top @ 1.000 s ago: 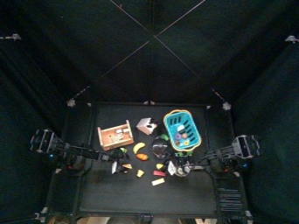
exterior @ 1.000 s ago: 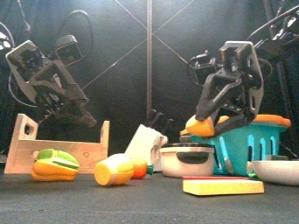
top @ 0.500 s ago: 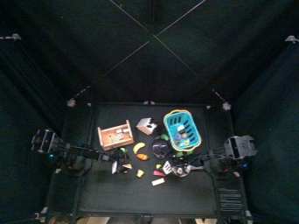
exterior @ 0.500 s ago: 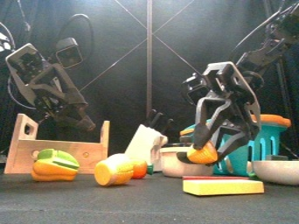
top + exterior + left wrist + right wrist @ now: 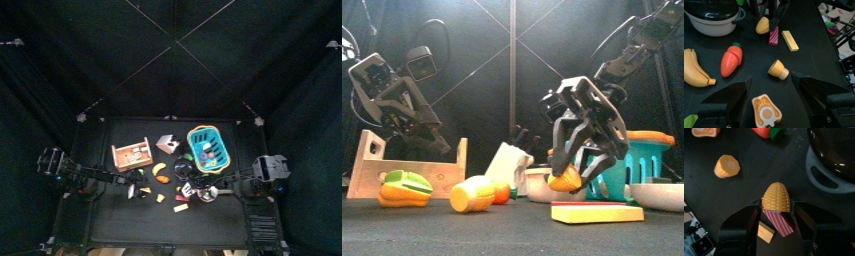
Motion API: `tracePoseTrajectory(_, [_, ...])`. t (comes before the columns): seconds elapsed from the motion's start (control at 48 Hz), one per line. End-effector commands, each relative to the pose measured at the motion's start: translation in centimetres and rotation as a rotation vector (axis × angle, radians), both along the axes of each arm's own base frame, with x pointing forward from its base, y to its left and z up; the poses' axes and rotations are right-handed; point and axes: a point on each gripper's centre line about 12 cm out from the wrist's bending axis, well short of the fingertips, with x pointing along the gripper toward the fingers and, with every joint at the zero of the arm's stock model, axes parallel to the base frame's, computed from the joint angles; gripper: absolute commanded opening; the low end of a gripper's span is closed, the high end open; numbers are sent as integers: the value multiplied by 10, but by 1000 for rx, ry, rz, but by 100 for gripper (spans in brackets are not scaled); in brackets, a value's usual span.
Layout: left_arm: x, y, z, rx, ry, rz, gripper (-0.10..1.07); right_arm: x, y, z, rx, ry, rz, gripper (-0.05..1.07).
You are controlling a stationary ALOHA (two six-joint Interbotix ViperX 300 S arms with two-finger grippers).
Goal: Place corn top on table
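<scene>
My right gripper (image 5: 776, 204) is shut on the corn top (image 5: 776, 197), a yellow cone of kernels. In the front view the right gripper (image 5: 567, 172) holds the corn top (image 5: 564, 179) low, just above the black table (image 5: 462, 232), in front of the pot. The left wrist view shows the corn top (image 5: 763, 24) hanging near a dark red wedge (image 5: 773, 36). In the top view the right gripper (image 5: 193, 190) is at the table's front middle. My left gripper (image 5: 777, 95) is open and empty, held above the table's left part (image 5: 127, 186).
Around the corn top lie a yellow block (image 5: 596, 213), a corn stub (image 5: 727, 166), a carrot (image 5: 729, 58), a banana (image 5: 694, 67) and a pot (image 5: 551, 184). A teal basket (image 5: 210, 146) stands at the right. A wooden crate (image 5: 131, 153) stands at the left.
My right gripper has come down and moved left with the corn top, from beside the basket to just above the table. The left arm has not moved.
</scene>
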Motion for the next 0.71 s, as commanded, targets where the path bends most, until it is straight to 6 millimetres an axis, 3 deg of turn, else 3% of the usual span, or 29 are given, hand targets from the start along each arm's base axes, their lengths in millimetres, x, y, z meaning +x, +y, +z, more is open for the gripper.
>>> tracePoseTrajectory(0.0, [5,-1,5,0,-19,-4,96,8,-2,11,-20,-37,14,70])
tracePoseTrajectory(0.312, [4,-1,4,-1,-15,-1,96,9,-3,12,-37,-29,32,92])
tracePoseTrajectory(0.688, [3,-1,3,0,-12,-2,96,7,0,13,-30,36,46,94])
